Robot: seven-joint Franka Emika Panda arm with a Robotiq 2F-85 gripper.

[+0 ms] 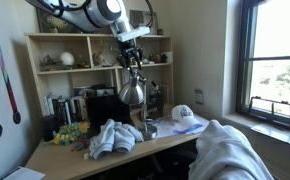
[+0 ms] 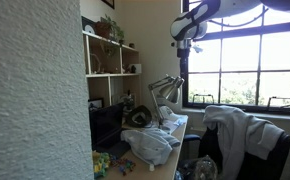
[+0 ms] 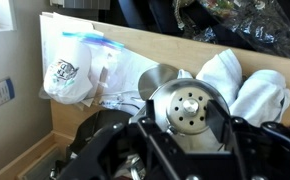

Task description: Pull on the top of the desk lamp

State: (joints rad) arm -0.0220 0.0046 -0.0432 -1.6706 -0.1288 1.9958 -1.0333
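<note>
The silver desk lamp [image 1: 133, 92] stands on the wooden desk, and it also shows in an exterior view [image 2: 164, 90]. My gripper [image 1: 132, 60] hangs straight over its bell-shaped shade; it shows high up by the window in an exterior view [image 2: 182, 45]. In the wrist view I look down on the top of the desk lamp [image 3: 188, 104], a round metal cap with small vent holes. My two black fingers [image 3: 184, 118] sit on either side of it, clear of its sides. The lamp's round base [image 3: 161, 78] lies below on the desk.
A white cap [image 1: 185, 115] [image 3: 67, 72] lies by the lamp base. Crumpled white cloths [image 1: 111, 138] [image 3: 247, 85] lie on the desk [image 1: 75, 152]. A wooden shelf unit [image 1: 55, 70] and black monitor [image 1: 105, 105] stand behind. A draped chair [image 1: 230, 150] is in front, a window [image 1: 280, 60] beside it.
</note>
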